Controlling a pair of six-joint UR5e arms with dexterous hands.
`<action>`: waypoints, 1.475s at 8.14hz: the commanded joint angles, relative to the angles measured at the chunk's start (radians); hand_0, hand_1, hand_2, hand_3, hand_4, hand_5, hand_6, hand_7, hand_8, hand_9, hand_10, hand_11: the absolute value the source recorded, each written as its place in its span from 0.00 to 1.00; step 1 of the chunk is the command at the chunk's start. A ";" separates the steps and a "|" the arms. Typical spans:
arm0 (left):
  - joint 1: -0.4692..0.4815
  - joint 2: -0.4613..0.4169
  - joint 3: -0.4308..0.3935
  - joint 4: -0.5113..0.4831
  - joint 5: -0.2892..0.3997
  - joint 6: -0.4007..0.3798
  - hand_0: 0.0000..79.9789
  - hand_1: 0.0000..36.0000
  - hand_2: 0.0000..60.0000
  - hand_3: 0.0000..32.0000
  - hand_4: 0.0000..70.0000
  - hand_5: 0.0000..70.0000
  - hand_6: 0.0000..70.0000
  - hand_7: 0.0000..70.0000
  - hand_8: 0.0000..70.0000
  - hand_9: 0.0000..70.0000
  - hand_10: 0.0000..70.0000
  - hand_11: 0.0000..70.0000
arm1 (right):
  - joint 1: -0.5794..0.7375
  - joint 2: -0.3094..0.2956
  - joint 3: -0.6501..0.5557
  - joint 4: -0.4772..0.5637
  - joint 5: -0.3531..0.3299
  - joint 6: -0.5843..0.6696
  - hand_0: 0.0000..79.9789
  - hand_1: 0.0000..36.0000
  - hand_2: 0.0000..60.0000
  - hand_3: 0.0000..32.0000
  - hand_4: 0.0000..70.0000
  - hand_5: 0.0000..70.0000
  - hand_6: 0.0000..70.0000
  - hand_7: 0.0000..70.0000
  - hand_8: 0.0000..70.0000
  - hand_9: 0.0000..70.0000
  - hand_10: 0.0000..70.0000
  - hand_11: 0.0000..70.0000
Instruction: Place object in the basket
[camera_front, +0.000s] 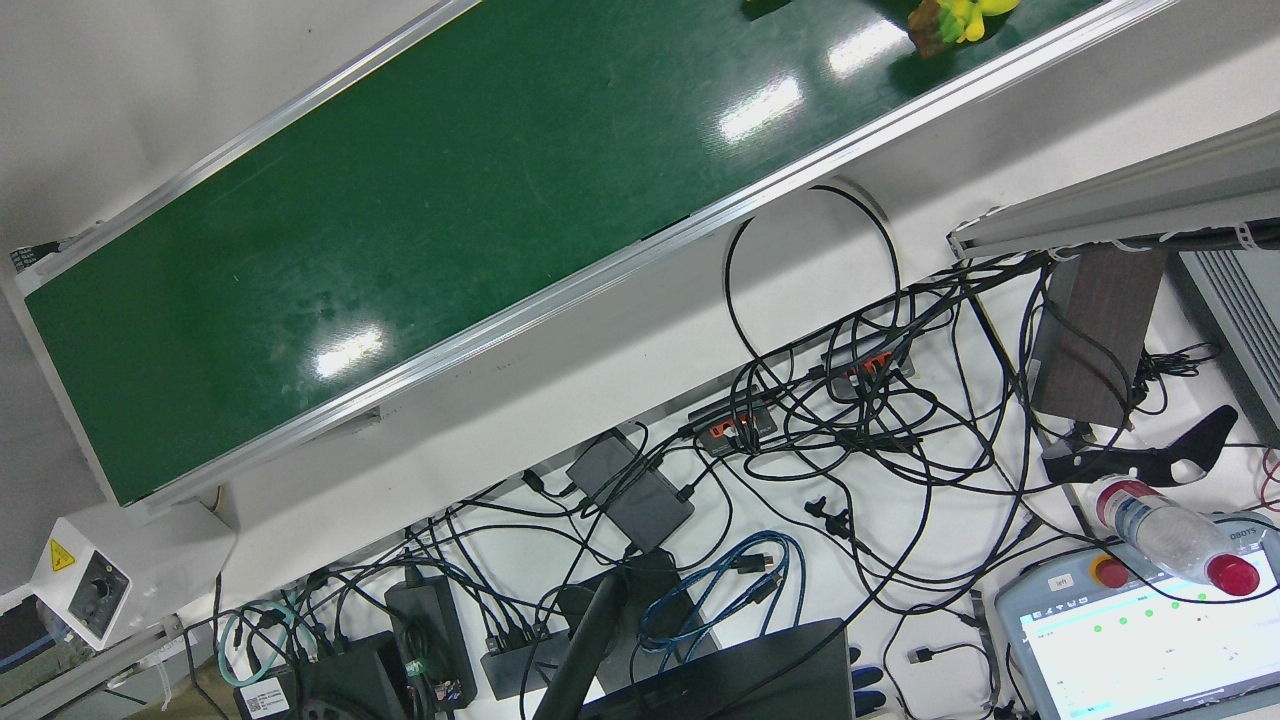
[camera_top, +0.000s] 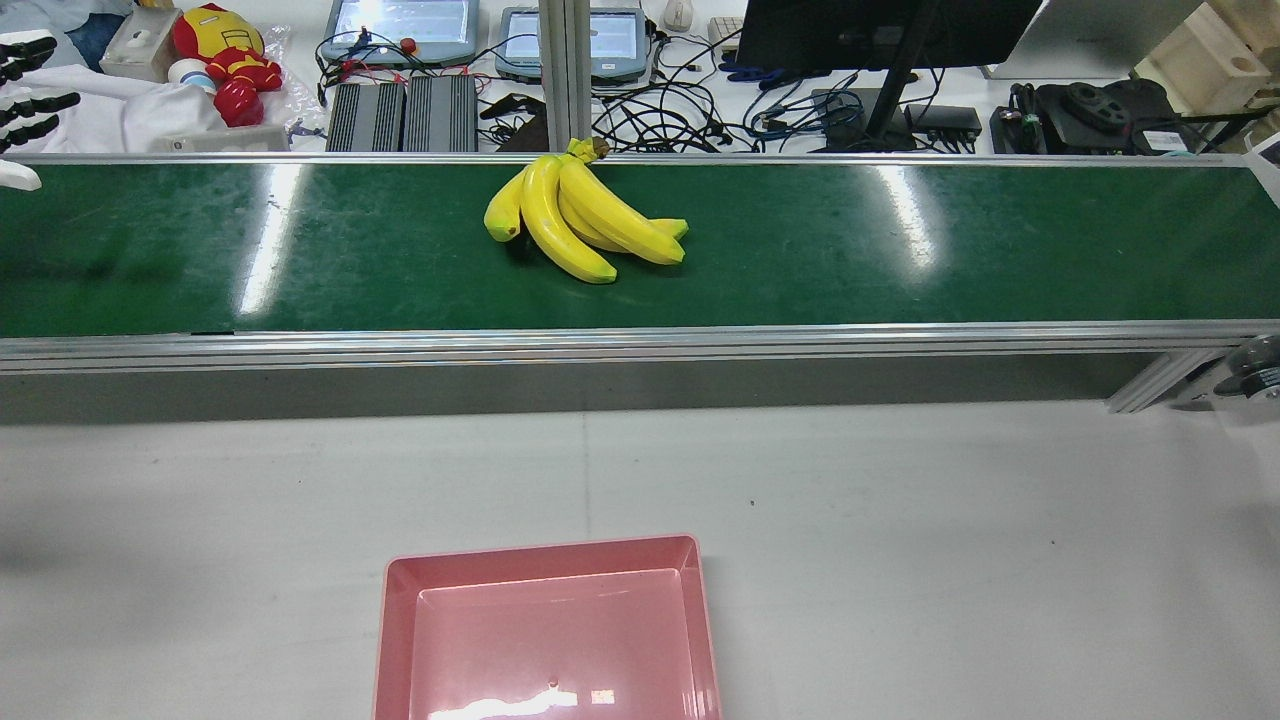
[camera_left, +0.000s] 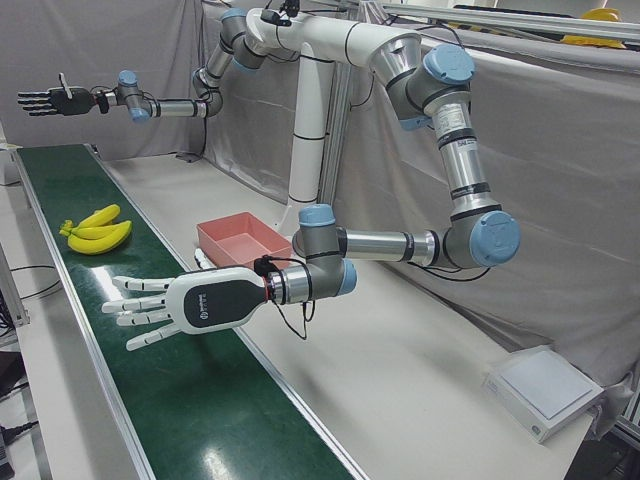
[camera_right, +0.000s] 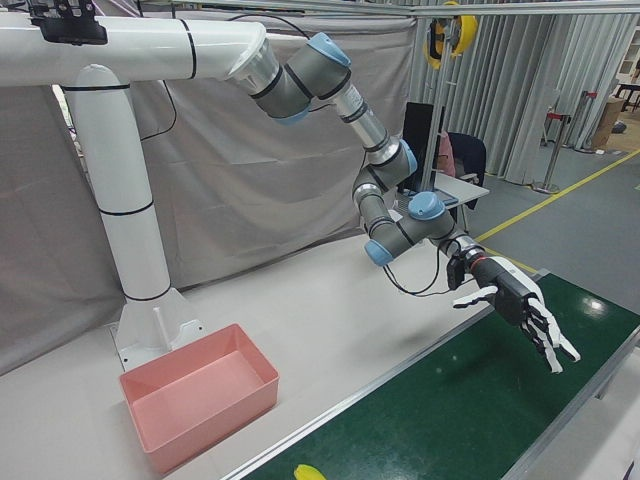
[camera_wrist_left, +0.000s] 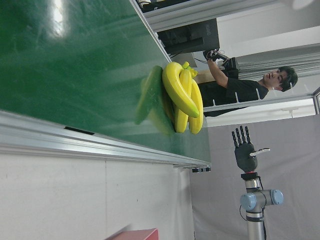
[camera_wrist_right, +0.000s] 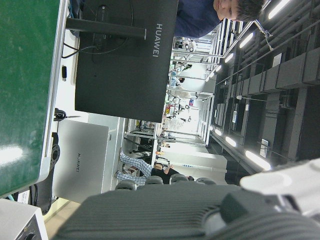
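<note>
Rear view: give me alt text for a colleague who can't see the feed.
A bunch of yellow bananas lies on the glossy green conveyor belt near its far edge, untouched. An empty pink rectangular plastic basket sits on the grey table in the foreground, and only the left hand, open, shows at the upper left edge.

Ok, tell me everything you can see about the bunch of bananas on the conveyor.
The bunch of bananas is bright yellow with a smooth, glossy, plastic-looking skin and a brownish stem end where the fruits join. It lies on its side on the green conveyor belt, stem toward the far rail, tips fanning toward the near side. Nothing but the belt touches it; neither hand is near, and the pink basket sits empty on the table.
</note>
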 joint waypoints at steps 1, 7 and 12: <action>-0.002 0.000 0.000 0.001 0.000 0.000 0.70 0.42 0.00 0.42 0.13 0.26 0.04 0.11 0.19 0.18 0.04 0.09 | 0.000 -0.001 0.000 0.000 0.000 0.000 0.00 0.00 0.00 0.00 0.00 0.00 0.00 0.00 0.00 0.00 0.00 0.00; 0.000 0.004 0.000 0.001 -0.006 0.000 0.71 0.44 0.00 0.42 0.14 0.26 0.04 0.10 0.18 0.18 0.05 0.10 | 0.000 -0.001 0.000 0.002 0.000 0.001 0.00 0.00 0.00 0.00 0.00 0.00 0.00 0.00 0.00 0.00 0.00 0.00; 0.000 -0.006 -0.015 0.015 -0.006 0.005 0.73 0.53 0.02 0.59 0.07 0.27 0.02 0.11 0.17 0.17 0.07 0.13 | 0.002 -0.001 0.000 0.002 0.000 0.000 0.00 0.00 0.00 0.00 0.00 0.00 0.00 0.00 0.00 0.00 0.00 0.00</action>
